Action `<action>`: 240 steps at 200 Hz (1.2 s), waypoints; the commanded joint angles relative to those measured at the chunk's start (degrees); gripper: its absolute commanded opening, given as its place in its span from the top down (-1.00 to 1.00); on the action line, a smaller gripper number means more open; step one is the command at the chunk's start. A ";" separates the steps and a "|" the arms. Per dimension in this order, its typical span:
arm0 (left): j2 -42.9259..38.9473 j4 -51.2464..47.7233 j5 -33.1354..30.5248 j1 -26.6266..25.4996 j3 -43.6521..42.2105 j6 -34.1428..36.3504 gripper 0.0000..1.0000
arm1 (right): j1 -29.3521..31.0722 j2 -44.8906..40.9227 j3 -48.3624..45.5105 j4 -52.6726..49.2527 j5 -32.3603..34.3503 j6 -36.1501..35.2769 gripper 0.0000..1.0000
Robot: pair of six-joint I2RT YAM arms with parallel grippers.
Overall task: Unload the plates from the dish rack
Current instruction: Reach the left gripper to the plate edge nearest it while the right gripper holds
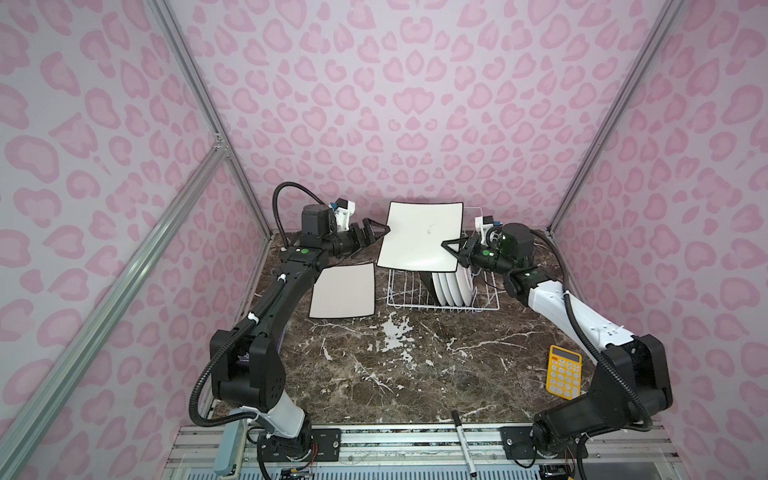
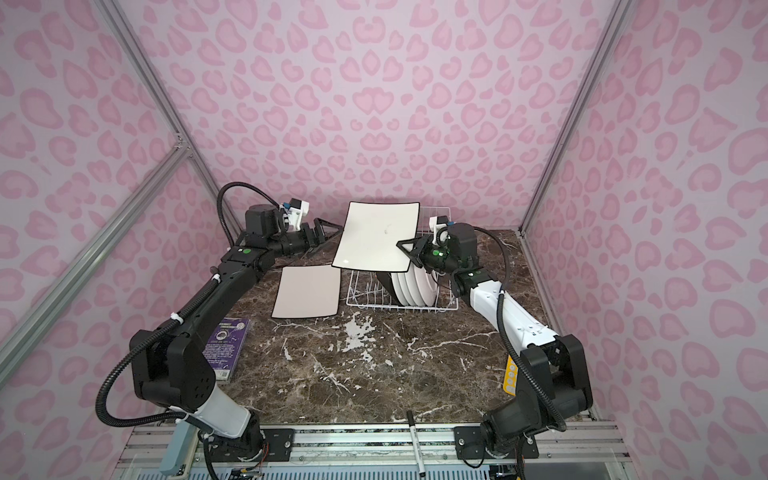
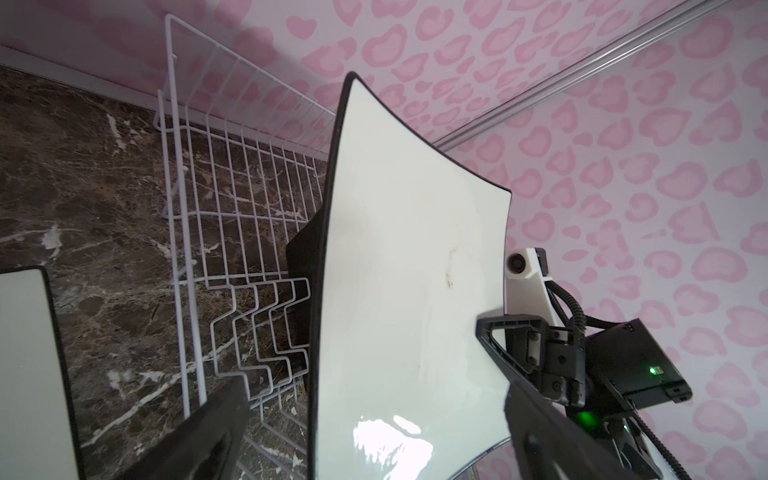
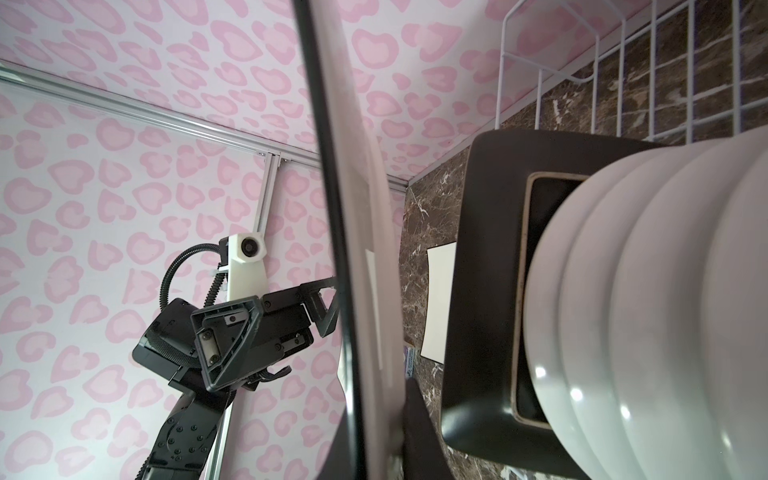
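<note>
Yellow calculator [image 2: 510, 376], in a top view, mostly behind the right arm [image 2: 548, 365]; dark plate [image 1: 427, 286] largely behind the held plate [image 1: 422, 235]

Both top views look down from above the near edge of the desk [image 1: 415, 374]. Both wrist views face the raised square plate [image 3: 407, 291] closely, from opposite sides.

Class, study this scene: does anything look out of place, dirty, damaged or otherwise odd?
The lifted white square plate has a small dark smudge on its face. A yellow calculator on the table and a black marker lying across the front rail do not belong with dishes. Nothing looks spilled or broken.
</note>
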 commanded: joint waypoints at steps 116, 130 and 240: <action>5.71 6.64 9.92 -3.73 1.04 -3.35 -0.70 | 0.59 1.79 0.54 12.31 -4.70 1.36 1.00; 5.50 6.96 10.39 -3.98 1.04 -3.28 -0.61 | 0.64 1.93 0.56 11.78 -4.80 1.07 1.00; 2.93 12.25 14.90 -4.51 -1.07 -5.10 0.21 | 0.60 2.88 -1.23 12.50 -6.97 1.38 1.00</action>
